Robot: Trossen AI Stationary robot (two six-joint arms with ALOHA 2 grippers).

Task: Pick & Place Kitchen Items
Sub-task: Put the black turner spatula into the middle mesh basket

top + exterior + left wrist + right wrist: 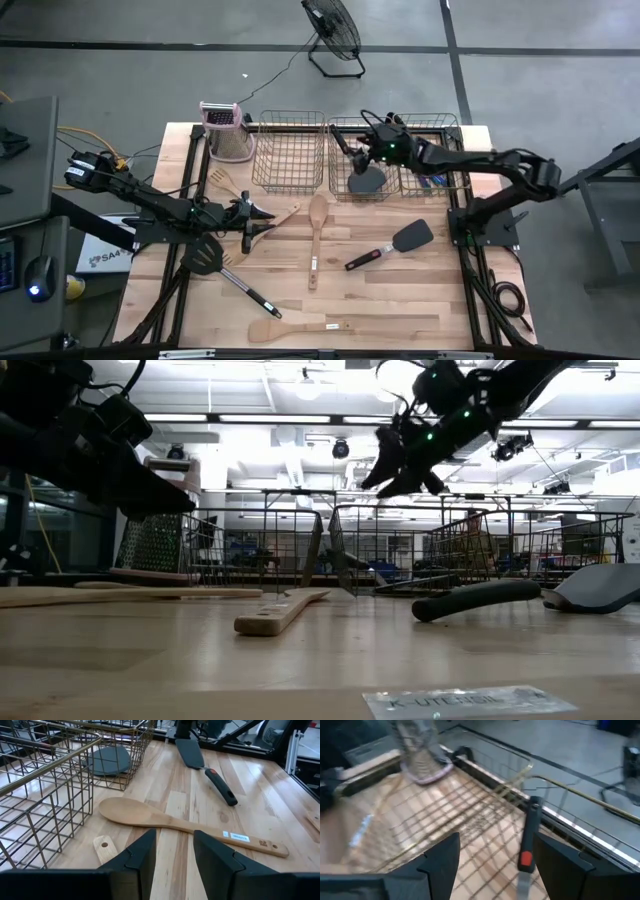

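Observation:
A black spatula [367, 180] lies with its head in the middle wire basket [440, 125]. Its black-red handle [527, 835] leans up against the basket's rim. My right gripper [352, 150] hangs open above that basket, just clear of the handle, with nothing between its fingers [440, 865]. My left gripper [255, 215] stands open low over the table's left half. It points toward a wooden spoon [150, 817] lying flat ahead of it. The holed end of a wooden spatula's handle [105, 847] lies beside its fingers.
On the table lie a black-red spatula [395, 245], a slotted black spatula [205, 255] and a wooden spatula [300, 328] near the front edge. The left basket [290, 150] and a pink-topped grater [225, 130] stand at the back. Blue cutlery [435, 180] lies in the right basket.

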